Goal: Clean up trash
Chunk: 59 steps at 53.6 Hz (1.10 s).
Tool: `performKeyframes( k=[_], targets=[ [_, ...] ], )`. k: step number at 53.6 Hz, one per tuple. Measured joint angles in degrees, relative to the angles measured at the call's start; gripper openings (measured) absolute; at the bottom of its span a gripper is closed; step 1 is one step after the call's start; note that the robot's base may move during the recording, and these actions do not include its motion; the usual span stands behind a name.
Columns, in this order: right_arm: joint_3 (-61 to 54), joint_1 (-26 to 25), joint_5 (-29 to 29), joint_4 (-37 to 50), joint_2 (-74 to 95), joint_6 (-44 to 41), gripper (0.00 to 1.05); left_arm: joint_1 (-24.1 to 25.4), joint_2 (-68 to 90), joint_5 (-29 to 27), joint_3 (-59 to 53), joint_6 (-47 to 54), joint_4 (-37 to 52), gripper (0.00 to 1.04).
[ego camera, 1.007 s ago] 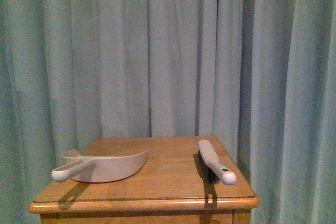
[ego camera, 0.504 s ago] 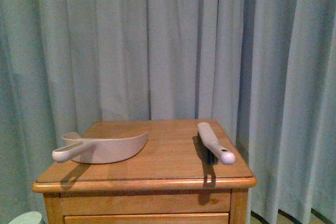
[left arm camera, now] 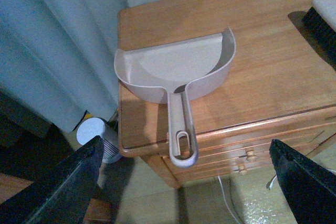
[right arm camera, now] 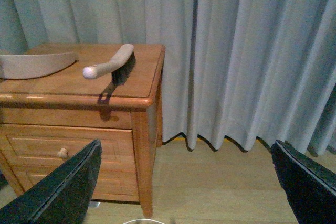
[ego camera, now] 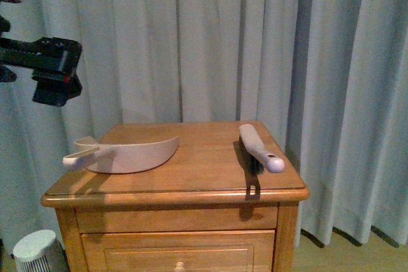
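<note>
Jaws on both arms stand wide apart and hold nothing. The left arm [ego camera: 50,71] hangs high beside the curtain [ego camera: 191,42], left of the desk [ego camera: 204,170] and above it. Its wrist view shows its dark fingers [left arm camera: 58,187] spread to either side of the dustpan [left arm camera: 176,69] below. The dustpan lies on the left part of the desk with its handle jutting past the edge, and the pan looks bare. A small white ribbed object [ego camera: 38,253] sits on the floor by the desk's left foot. Further right the brush [ego camera: 258,146] lies bristles down near the right edge, well apart from the dustpan. The right arm is out of the front view; its fingers [right arm camera: 55,187] frame the desk's right side and the floor [right arm camera: 220,182].

The trash appears in none of the views: not on the desk top, not in the pan, not on the floor that shows. Finding it comes first. A crumpled paper wad should be very light, soft and springy, neither fragile nor slippery. It would likely squash under a pinch and skid if nudged. I would close the jaws across its bulk from above, or sweep it into the pan.
</note>
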Motion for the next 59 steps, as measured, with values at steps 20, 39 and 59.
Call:
performKeyframes(
  k=[20, 39, 59],
  targets=[
    [0.00, 0.00, -0.02, 0.00, 0.00, 0.00, 0.97, 1.25, 16.09, -6.47, 13.60, 3.30, -5.66, 0.97],
    [0.00, 0.00, 0.00, 0.00, 0.00, 0.00, 0.97, 0.76, 22.95, -7.34, 19.45, 1.62, -10.19, 0.97],
    [0.00, 0.00, 0.00, 0.00, 0.00, 0.00, 0.97, -0.57, 26.86, -7.45, 22.38, -0.20, -12.50, 0.97]
  ],
)
